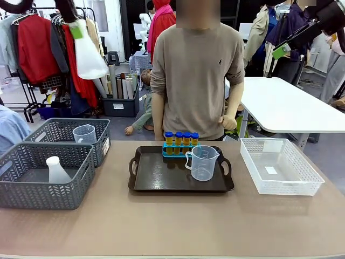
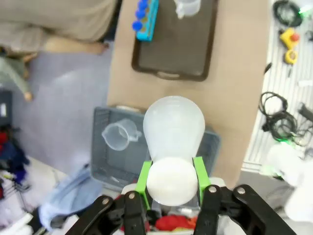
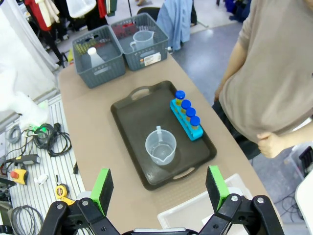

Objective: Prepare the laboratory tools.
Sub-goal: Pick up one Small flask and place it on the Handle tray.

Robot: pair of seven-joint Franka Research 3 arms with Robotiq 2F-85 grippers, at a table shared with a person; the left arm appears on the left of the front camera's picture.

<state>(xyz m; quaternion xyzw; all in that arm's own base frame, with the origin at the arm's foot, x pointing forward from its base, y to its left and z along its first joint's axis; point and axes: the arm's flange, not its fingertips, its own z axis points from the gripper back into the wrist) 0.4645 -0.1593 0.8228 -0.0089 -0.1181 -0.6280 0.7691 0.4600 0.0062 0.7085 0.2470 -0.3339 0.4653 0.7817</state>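
Left gripper clamped on frosted conical flask high above grey baskets, right gripper spread wide high up to the right of brown tray, front view adds second flask in near-left basket, blue-capped tubes behind beaker.

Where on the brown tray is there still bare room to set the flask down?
The dark tray is bare across its left half, from the left handle to the clear beaker. Its back edge is crowded by the blue-capped tubes in their rack, with the beaker just in front. The left tool holds a frosted flask high above the grey baskets.
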